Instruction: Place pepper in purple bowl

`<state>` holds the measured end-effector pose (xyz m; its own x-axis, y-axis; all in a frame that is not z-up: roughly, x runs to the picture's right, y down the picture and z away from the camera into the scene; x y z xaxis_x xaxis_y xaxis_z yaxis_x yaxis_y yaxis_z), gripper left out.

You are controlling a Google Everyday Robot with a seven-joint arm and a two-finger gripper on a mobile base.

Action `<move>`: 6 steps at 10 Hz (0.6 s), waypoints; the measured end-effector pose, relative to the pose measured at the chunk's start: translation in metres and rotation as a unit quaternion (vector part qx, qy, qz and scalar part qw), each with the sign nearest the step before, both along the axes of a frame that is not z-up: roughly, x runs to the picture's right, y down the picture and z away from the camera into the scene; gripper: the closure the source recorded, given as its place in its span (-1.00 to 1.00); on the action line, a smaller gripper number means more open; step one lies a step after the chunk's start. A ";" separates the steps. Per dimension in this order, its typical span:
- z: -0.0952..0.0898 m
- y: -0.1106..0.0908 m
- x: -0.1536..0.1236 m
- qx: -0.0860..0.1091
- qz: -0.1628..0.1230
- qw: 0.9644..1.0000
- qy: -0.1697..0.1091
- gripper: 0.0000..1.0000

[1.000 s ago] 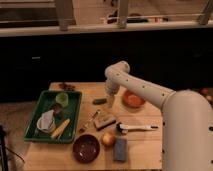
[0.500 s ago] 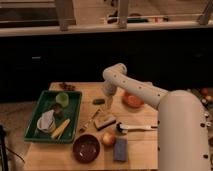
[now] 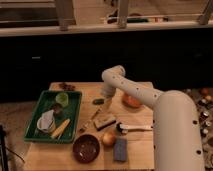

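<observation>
The pepper (image 3: 98, 101) is a small dark green piece lying on the wooden table (image 3: 140, 150), just right of the green tray. The gripper (image 3: 105, 94) hangs from the white arm directly above and a little right of the pepper, very close to it. The purple bowl (image 3: 86, 148) stands near the table's front edge, well in front of the pepper, and its inside shows nothing in it.
A green tray (image 3: 75, 107) at left holds a light-green cup (image 3: 62, 98), a long yellow vegetable (image 3: 60, 129) and a pale cloth-like item (image 3: 46, 121). An orange bowl (image 3: 132, 101), a sponge (image 3: 104, 121), an onion (image 3: 109, 138), a blue block (image 3: 120, 149) and a brush (image 3: 131, 128) lie on the table.
The arm has lowered, bringing the gripper closer to the pepper. The objects on the table have not moved.
</observation>
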<state>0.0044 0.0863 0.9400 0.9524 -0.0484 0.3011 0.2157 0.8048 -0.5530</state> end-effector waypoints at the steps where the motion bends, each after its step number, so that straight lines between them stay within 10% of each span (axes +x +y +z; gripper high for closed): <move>1: 0.002 0.002 0.000 -0.004 -0.001 1.000 -0.001 0.22; 4: 0.006 0.007 0.000 -0.012 0.001 1.000 -0.005 0.82; 6: 0.006 0.008 -0.001 -0.011 0.002 1.000 -0.008 0.87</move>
